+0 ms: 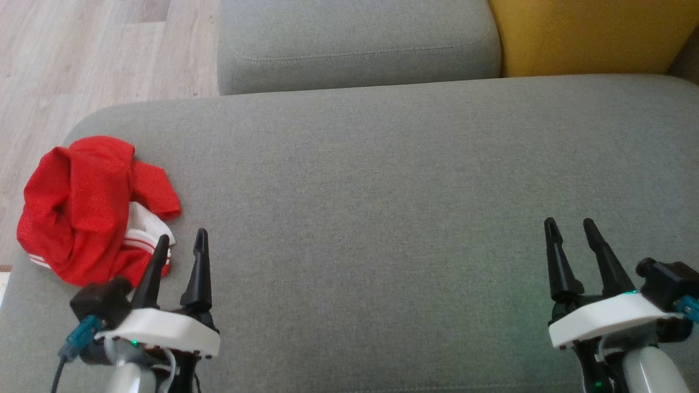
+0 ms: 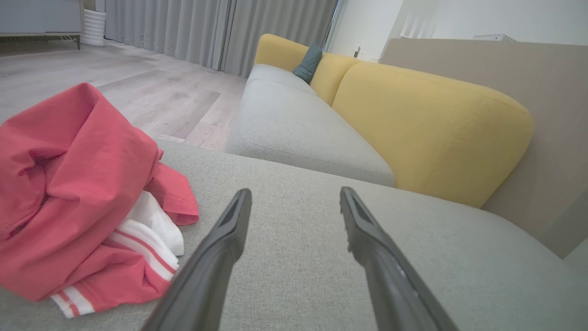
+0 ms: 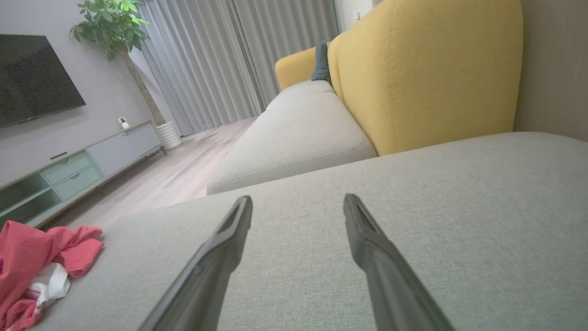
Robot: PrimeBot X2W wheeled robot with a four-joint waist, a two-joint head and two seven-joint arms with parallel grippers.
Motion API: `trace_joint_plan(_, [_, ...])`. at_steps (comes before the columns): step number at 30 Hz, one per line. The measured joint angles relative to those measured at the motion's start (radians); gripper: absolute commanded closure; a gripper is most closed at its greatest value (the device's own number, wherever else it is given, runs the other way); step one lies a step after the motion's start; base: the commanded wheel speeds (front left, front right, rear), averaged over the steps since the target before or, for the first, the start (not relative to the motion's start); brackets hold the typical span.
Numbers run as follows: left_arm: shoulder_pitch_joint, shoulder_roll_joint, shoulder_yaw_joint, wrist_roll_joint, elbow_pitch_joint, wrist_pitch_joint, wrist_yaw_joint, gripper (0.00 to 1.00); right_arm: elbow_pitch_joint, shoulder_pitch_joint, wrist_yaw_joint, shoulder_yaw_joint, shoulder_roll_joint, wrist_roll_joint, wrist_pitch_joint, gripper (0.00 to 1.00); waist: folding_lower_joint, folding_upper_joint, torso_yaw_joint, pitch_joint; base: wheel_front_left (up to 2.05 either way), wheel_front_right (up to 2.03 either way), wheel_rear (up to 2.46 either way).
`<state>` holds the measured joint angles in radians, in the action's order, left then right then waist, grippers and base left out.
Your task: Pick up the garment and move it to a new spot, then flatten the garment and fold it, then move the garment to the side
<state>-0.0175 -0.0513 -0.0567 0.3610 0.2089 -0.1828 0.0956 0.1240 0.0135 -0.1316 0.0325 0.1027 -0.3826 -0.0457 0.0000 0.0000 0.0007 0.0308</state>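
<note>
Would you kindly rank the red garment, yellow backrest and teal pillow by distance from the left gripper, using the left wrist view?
1. Red garment, just left of the left gripper.
2. Yellow backrest, ahead right.
3. Teal pillow, far end.

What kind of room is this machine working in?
Most likely a home living room: a grey sofa with yellow back cushions, a wall-mounted television over a low cabinet, and a potted plant beside long curtains.

Head overhead, wrists low, sharing garment point(image 1: 82, 207).
</note>
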Motion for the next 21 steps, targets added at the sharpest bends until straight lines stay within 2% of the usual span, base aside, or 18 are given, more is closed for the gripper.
trace_joint_plan(21, [0.013, -0.002, -0.024, -0.228, 0.024, -0.058, -0.009, 0.00, -0.004, 0.013, 0.000, 0.002, -0.003, 0.220, -0.040, 0.00, 0.0000, 0.0000, 0.002, 0.006, 0.00, 0.00, 0.00])
